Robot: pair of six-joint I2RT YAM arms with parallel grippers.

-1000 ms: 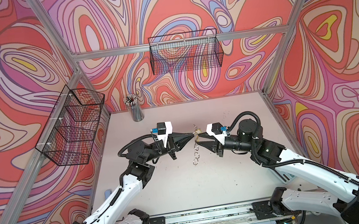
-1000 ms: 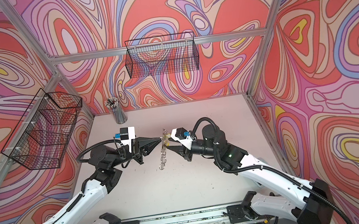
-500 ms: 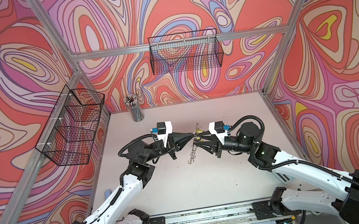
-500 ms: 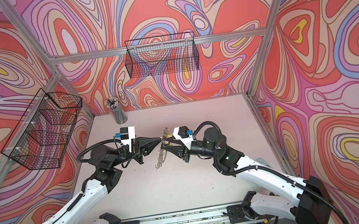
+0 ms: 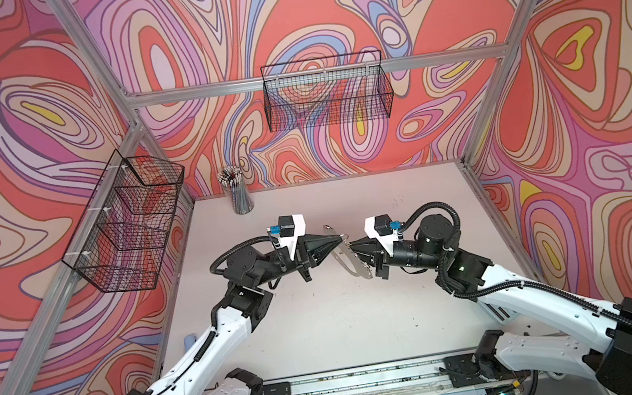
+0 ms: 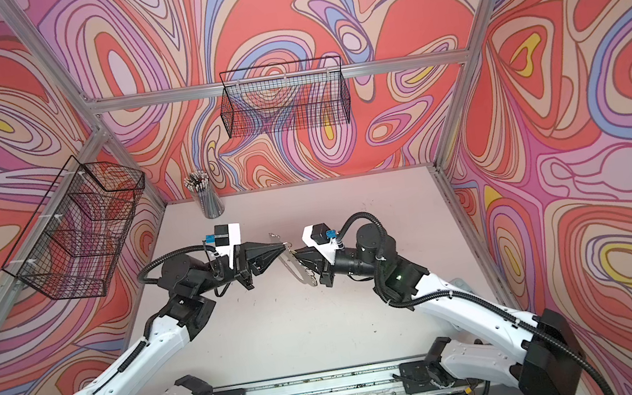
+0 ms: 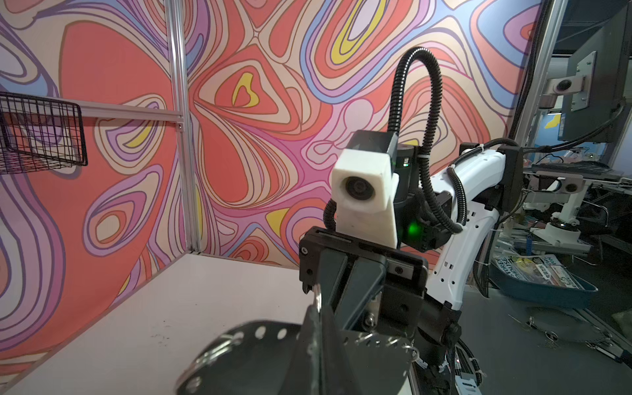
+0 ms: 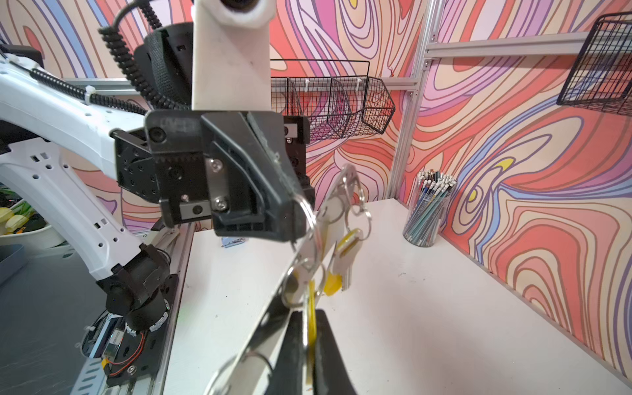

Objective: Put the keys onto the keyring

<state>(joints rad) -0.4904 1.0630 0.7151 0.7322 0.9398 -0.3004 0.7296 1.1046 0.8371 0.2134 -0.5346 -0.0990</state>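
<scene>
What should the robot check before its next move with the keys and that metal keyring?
1. Grip of the left pincer on a wire ring of the keyring: ok, shut on it.
2. Grip of the right pincer on the yellow key tag: ok, shut on it.
3. Keyring lifted off the table: ok.
4. One key hanging from the keyring: ok.
5. Tag in the right pincer hooked onto a ring: cannot tell.

White table bears a pencil cup.
</scene>
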